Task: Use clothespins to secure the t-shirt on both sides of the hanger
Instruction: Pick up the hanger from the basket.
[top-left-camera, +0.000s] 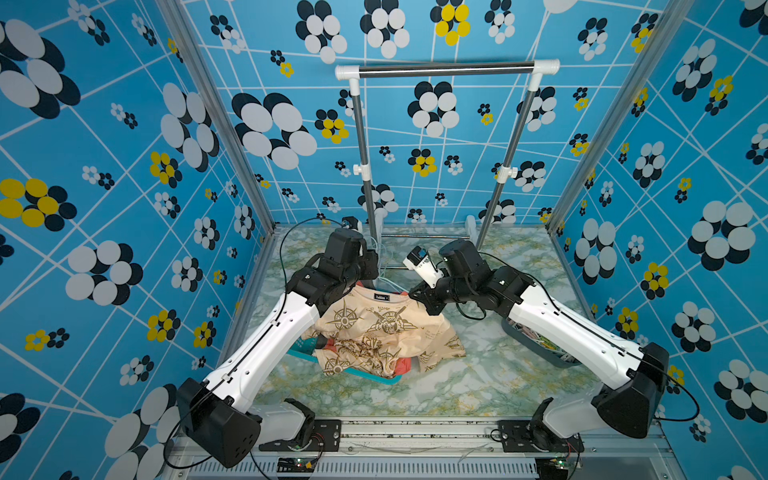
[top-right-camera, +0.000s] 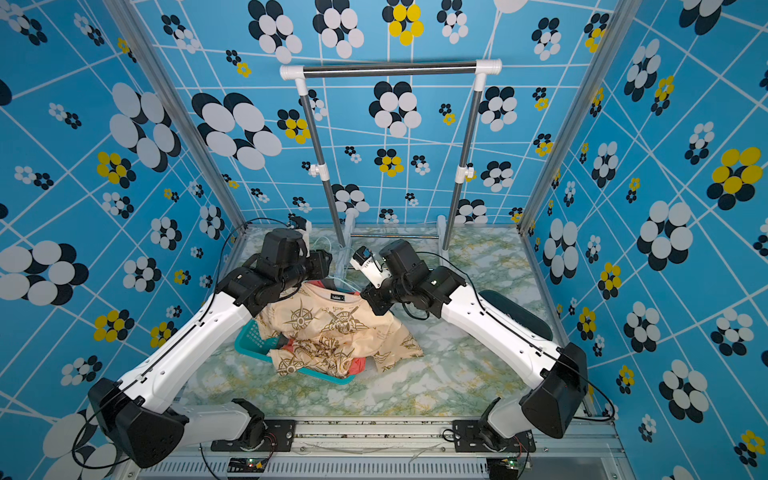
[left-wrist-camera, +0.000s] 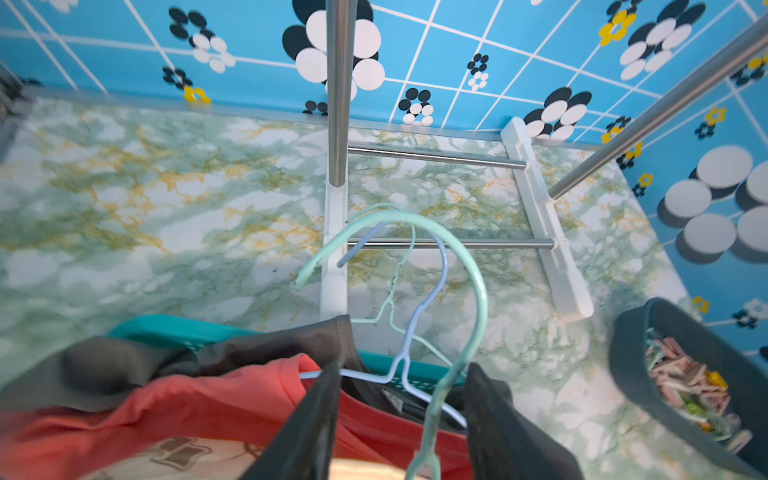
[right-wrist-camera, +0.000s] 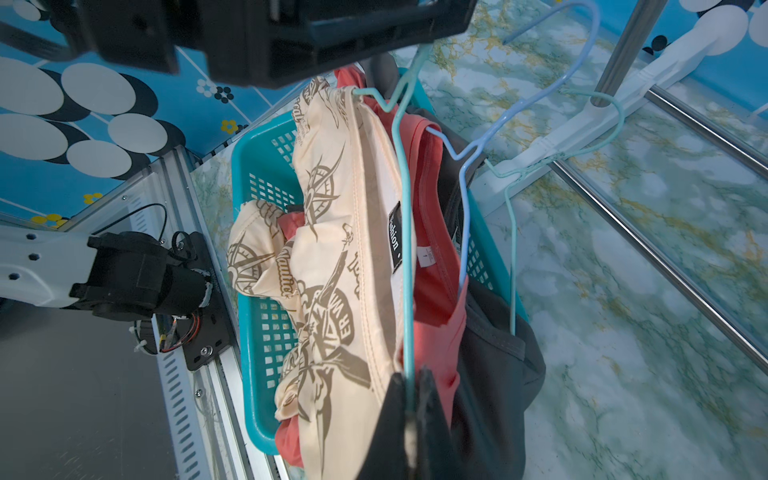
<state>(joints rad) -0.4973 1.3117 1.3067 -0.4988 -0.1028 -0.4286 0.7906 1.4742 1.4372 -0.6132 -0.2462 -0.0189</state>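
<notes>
Gripping teal hanger (right-wrist-camera: 404, 249) wire tight in right hand (right-wrist-camera: 409, 390), beside beige t-shirt (right-wrist-camera: 332, 249) collar, over basket (right-wrist-camera: 266, 324). Straddling hanger neck with left hand (left-wrist-camera: 405, 368), released. Spotting clothespins (left-wrist-camera: 685, 386) piled in grey bin (left-wrist-camera: 636, 365), right side of bench (top-left-camera: 478, 374).

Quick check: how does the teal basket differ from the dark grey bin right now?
The teal basket has lattice walls; the dark grey bin looks solid-walled. The teal basket holds shirts; the grey bin holds the clothespins. The teal basket sits by the left arm, the grey bin under the right arm. Both stand open-topped on the marbled table.
</notes>
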